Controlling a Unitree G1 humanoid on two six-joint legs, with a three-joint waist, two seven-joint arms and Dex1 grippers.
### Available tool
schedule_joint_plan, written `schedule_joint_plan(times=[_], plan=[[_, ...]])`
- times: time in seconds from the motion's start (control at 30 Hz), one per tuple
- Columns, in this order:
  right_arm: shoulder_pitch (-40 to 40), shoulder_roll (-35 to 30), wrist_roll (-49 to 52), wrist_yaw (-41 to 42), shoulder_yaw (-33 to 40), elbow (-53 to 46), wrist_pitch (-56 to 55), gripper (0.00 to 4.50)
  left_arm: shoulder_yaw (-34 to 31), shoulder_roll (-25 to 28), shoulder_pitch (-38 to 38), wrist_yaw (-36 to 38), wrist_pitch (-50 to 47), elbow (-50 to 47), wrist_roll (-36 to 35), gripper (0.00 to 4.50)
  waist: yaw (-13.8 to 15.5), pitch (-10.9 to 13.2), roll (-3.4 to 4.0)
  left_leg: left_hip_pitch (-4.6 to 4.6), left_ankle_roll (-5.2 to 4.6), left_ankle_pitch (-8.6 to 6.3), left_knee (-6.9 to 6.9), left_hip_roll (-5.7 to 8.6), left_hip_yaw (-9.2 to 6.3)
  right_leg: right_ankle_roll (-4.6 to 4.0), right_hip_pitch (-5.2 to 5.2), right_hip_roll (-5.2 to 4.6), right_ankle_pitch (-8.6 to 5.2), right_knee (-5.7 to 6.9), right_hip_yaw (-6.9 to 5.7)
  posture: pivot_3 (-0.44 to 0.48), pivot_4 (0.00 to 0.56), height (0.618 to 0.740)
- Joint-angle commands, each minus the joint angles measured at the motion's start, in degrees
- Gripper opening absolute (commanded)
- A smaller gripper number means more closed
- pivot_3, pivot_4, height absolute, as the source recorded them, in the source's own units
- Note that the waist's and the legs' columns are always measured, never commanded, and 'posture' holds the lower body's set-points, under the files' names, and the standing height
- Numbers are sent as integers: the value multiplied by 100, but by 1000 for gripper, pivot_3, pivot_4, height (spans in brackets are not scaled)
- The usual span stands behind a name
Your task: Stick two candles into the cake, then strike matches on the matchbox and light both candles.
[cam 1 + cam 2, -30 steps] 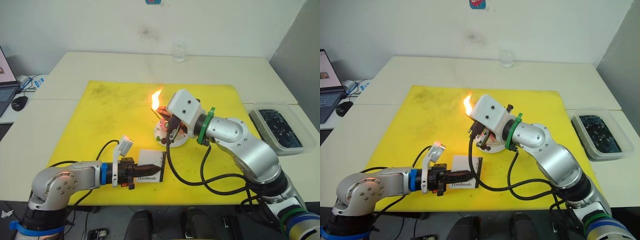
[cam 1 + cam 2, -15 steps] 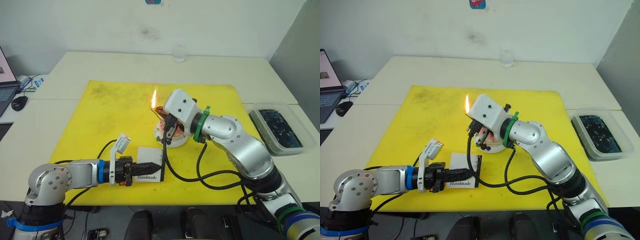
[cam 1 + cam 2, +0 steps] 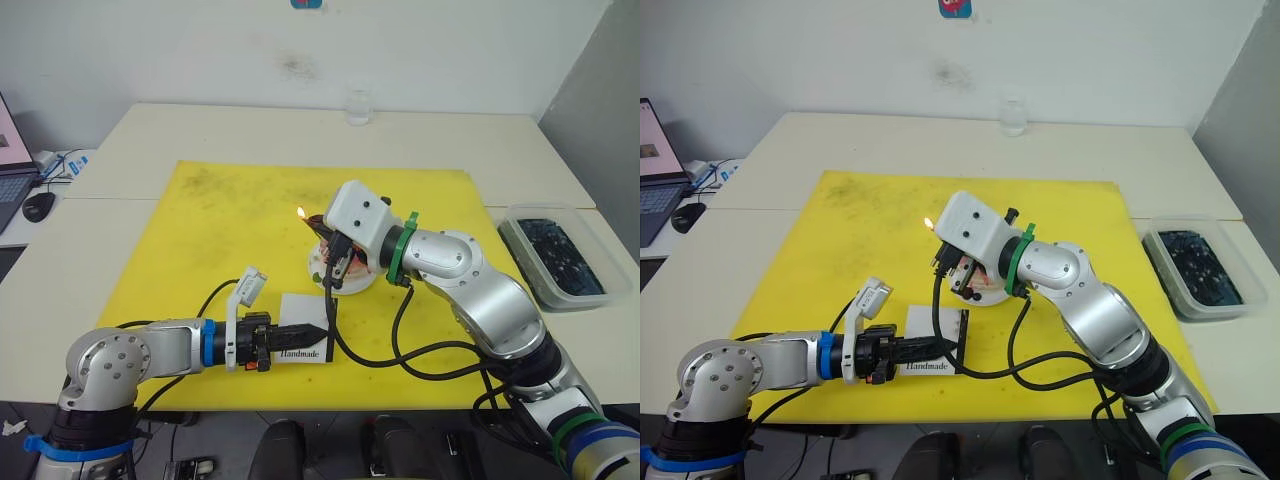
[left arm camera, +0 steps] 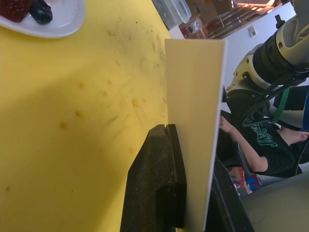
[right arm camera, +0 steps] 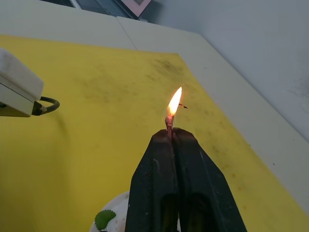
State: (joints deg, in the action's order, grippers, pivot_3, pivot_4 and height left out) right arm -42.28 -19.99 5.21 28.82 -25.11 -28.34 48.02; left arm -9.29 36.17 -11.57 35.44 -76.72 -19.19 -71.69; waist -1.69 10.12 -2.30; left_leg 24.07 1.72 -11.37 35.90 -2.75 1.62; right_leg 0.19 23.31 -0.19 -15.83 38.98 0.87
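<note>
Change: flame shrank from a tall flare a second ago to a small tip now; my right arm sits a bit lower and closer over the cake, my left arm barely moved.
Right tool (image 5: 170, 131): fingers pressed together, clamped on a match (image 5: 169, 126); only its burning tip sticks out past the fingertips.
Flame (image 3: 300, 212): small, just above and to the robot's left of the cake.
Cake (image 3: 352, 268): on a white plate (image 3: 322, 270) near the middle of the yellow mat (image 3: 200, 230); mostly hidden behind my right wrist housing in the head views.
Plate edge: dark berry and a red piece visible in the left wrist view (image 4: 43, 29); a green leaf shows in the right wrist view.
Left tool (image 3: 300, 331): clamped on the matchbox (image 3: 305, 342); black finger (image 4: 159, 183) flat against the white face, box held up just above the mat.
Matchbox: near the front edge of the mat, "Handmade" print facing the camera, black strip along the right side.
Candles: can't make them out behind my right wrist.
In the way: my right arm's black cable (image 3: 350, 350) loops down across the mat just beside the matchbox.
Around: clear glass (image 3: 358, 106) at the far side of the bench (image 3: 450, 135); clear tub of dark contents (image 3: 555, 255) off the mat to the right; laptop and mouse (image 3: 38, 206) far left.
Background: a person in a dark shirt (image 4: 256, 145) visible past the box in the left wrist view.
</note>
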Motion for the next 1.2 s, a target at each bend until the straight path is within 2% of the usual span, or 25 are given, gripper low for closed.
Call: schedule_joint_plan(times=[0.03, 1.2], plan=[[-166, 40, -91, 35, 24, -107, -145, 21, 23, -28, -68, 13, 100, -85, -89, 0, 0, 0, 0, 0, 0, 0, 0, 0, 0, 0, 0, 0, 0, 0, 0, 0, 150, 740], [-123, 60, -469, 181, 47, 49, -441, 21, 206, -37, -92, 30, 216, -107, -71, 0, 1, 0, 0, 0, 0, 0, -1, 0, 0, 0, 0, -1, 0, -1, 0, 0, 150, 740]])
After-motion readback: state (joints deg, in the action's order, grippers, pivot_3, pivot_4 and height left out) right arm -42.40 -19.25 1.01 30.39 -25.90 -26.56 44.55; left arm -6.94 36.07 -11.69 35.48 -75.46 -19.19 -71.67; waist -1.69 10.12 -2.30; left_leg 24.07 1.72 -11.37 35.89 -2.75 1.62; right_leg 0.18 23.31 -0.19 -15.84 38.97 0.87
